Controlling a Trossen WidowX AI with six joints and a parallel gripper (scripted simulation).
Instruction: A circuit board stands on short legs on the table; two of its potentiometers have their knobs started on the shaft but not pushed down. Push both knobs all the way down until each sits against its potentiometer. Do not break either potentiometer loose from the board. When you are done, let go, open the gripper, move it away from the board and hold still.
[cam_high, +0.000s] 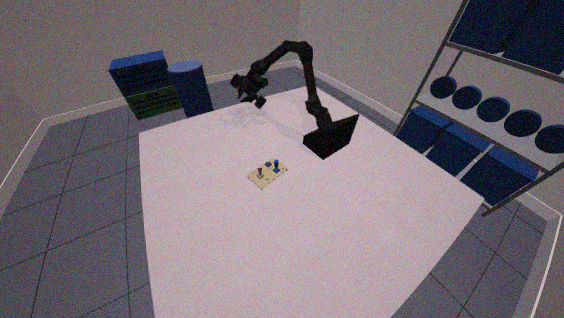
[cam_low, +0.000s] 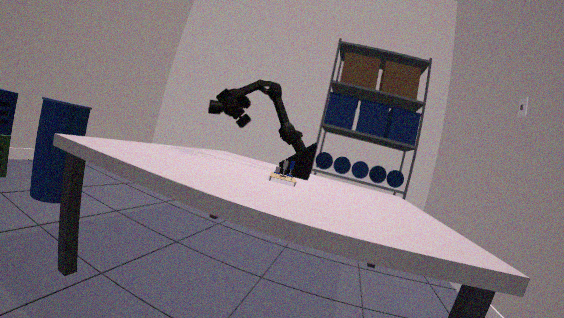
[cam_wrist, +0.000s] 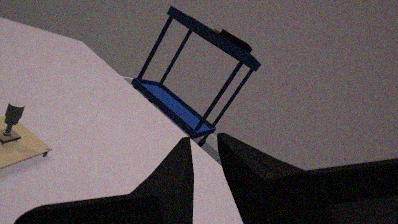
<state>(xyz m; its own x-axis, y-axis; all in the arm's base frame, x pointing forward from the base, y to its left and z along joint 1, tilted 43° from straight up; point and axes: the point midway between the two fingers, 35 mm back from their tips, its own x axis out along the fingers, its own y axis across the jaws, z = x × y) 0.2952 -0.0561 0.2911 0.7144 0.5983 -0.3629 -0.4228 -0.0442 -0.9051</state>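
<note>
The tan circuit board (cam_high: 262, 182) (cam_low: 275, 176) (cam_wrist: 27, 146) stands on short legs on the table. A dark grey knob (cam_high: 260, 170) (cam_wrist: 14, 114) sits high on its shaft, with a gap above its potentiometer (cam_wrist: 9, 137). A blue knob (cam_high: 276, 163) (cam_low: 292, 165) also stands tall above its blue base (cam_high: 276, 170). A low blue part (cam_high: 268, 164) sits near it. My gripper (cam_high: 248, 94) (cam_low: 231, 113) (cam_wrist: 203, 142) is high above the table, well away from the board. Its fingers are nearly together with nothing between them.
The arm's black base (cam_high: 330, 140) (cam_low: 305, 167) stands beside the board. Beyond the table (cam_high: 250, 250) (cam_low: 350, 215) are a blue bin (cam_high: 192, 90) (cam_low: 60, 150), a shelf rack (cam_low: 375, 95) and a blue cart (cam_wrist: 175, 105).
</note>
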